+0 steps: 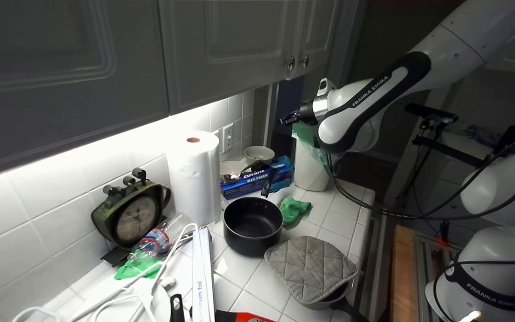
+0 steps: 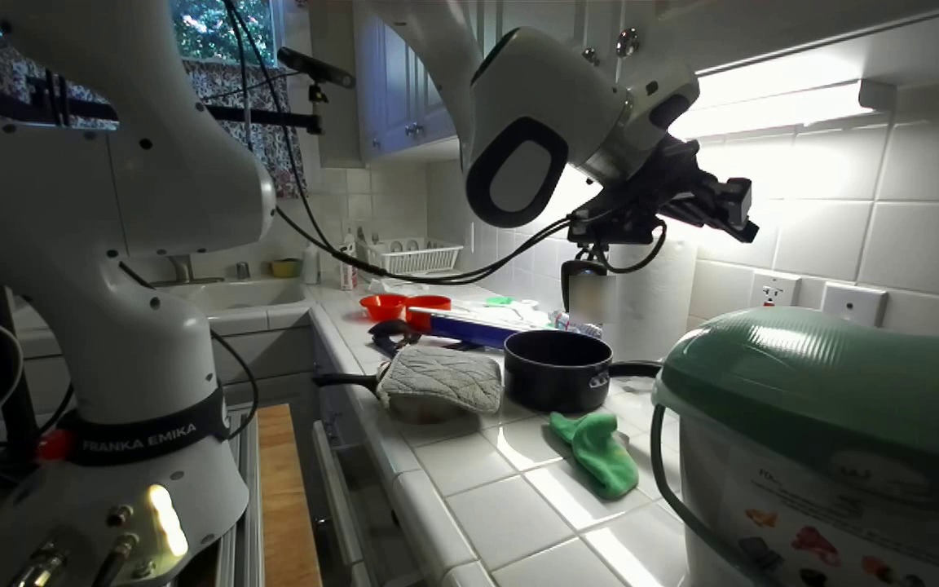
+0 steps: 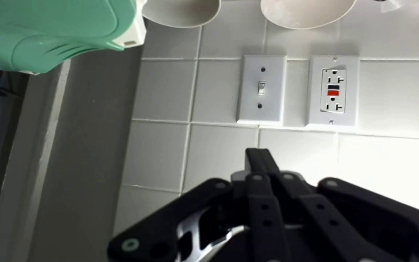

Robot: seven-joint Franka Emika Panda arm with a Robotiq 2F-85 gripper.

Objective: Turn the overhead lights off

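Note:
A white wall plate with a toggle light switch (image 3: 261, 87) is on the tiled wall, above the gripper tips in the wrist picture, which stands upside down. The switch plate also shows in both exterior views (image 1: 227, 137) (image 2: 854, 306). My gripper (image 3: 258, 154) is shut with its black fingertips together and nothing between them. In both exterior views the gripper (image 1: 289, 118) (image 2: 742, 214) is in the air, higher than the switch plate and apart from the wall. The under-cabinet light (image 2: 771, 110) is lit.
An outlet plate (image 3: 333, 91) is beside the switch. A paper towel roll (image 1: 193, 179), bowls (image 1: 259, 154) and a wax paper box (image 1: 257, 181) stand near the wall. A green-lidded bin (image 2: 828, 489) stands at the counter end. Cabinets (image 1: 248, 40) hang above. A black pot (image 1: 253, 226) is on the counter.

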